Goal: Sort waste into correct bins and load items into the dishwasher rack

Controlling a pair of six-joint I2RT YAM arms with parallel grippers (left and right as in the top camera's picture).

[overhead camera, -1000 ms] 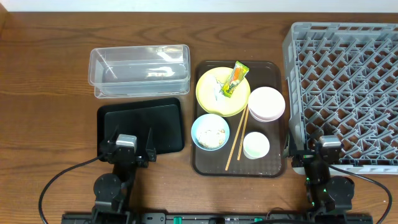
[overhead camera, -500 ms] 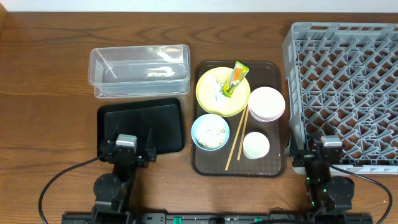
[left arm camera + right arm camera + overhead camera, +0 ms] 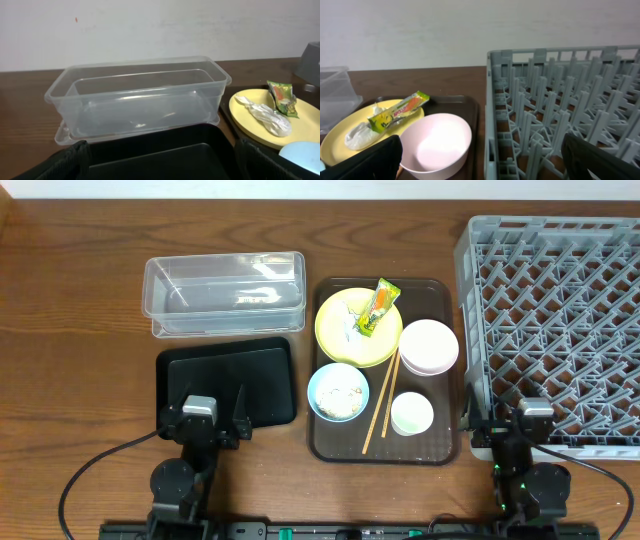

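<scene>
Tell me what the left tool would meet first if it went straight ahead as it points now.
Probably the clear tub, just beyond the black tray under the left tool; depth is unclear.

tub (image 3: 137,100): clear, ctr, on tabletop (image 3: 25,117)
tray (image 3: 165,152): black, just in front of tub
plate (image 3: 247,122): yellow, rt; wrapper (image 3: 281,97) + paper (image 3: 265,116) on it

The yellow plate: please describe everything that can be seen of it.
The yellow plate is round, shallow and plain pale yellow, perhaps plastic. It lies flat in the far left part of the brown tray. A green-and-orange snack wrapper and crumpled white paper rest on it. The light blue bowl sits just nearer the robot, the pinkish-white bowl just right; whether they touch the plate cannot be told.
</scene>
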